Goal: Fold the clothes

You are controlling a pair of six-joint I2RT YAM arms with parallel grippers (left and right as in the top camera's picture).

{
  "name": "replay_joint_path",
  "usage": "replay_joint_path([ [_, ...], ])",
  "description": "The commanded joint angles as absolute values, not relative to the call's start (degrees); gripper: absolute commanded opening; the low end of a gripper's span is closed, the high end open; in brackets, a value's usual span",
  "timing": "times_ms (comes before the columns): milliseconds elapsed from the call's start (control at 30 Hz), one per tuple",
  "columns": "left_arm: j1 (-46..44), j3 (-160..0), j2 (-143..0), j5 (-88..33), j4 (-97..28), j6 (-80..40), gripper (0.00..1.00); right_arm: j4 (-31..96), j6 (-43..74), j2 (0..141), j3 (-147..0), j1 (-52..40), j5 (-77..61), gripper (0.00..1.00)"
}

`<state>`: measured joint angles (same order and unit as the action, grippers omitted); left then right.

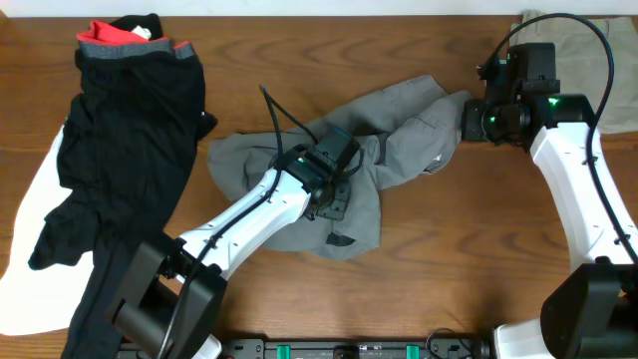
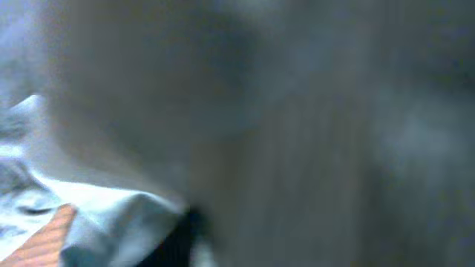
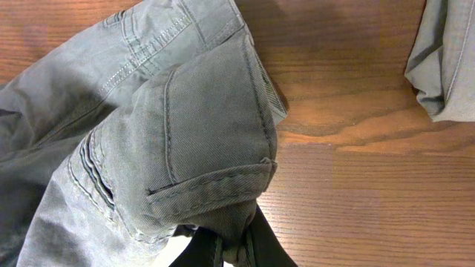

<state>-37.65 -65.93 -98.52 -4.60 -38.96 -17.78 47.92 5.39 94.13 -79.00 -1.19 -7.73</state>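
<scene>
The grey shorts (image 1: 404, 130) lie crumpled in the middle of the table. My right gripper (image 1: 467, 120) is at their right corner. In the right wrist view this gripper (image 3: 234, 248) is shut on a bunched fold of the grey shorts (image 3: 185, 126), beside a pocket seam. My left gripper (image 1: 334, 199) is down on the lower middle of the shorts. The left wrist view is blurred and filled with grey cloth (image 2: 297, 111), so its jaws do not show. Black clothes (image 1: 130, 150) with a red-and-grey band (image 1: 130, 42) lie at the left.
Beige shorts (image 1: 583, 50) lie at the back right corner, and their edge (image 3: 445, 59) shows in the right wrist view. A white cloth (image 1: 30, 229) lies under the black pieces at the left edge. Bare wood (image 1: 469, 249) shows in front of the shorts.
</scene>
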Motion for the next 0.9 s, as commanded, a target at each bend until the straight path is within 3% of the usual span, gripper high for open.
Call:
replay_joint_path([
  [0, -36.5, -67.9, -98.0, -0.5, -41.8, -19.0, 0.08, 47.8, 5.7, 94.4, -79.0, -1.4, -7.9, 0.05],
  [333, -25.9, -77.5, -86.3, 9.0, -59.0, -14.5, 0.06, 47.5, 6.8, 94.4, -79.1, 2.7, -8.0, 0.01],
  [600, -17.4, -79.7, -75.3, 11.2, -50.8, -12.4, 0.06, 48.3, 6.8, 93.5, -83.7, 3.3, -8.0, 0.01],
  [867, -15.7, -79.7, -70.4, 11.2, -45.5, -8.8, 0.06, 53.8, 6.6, 91.7, -90.0, 5.4, -8.0, 0.01],
])
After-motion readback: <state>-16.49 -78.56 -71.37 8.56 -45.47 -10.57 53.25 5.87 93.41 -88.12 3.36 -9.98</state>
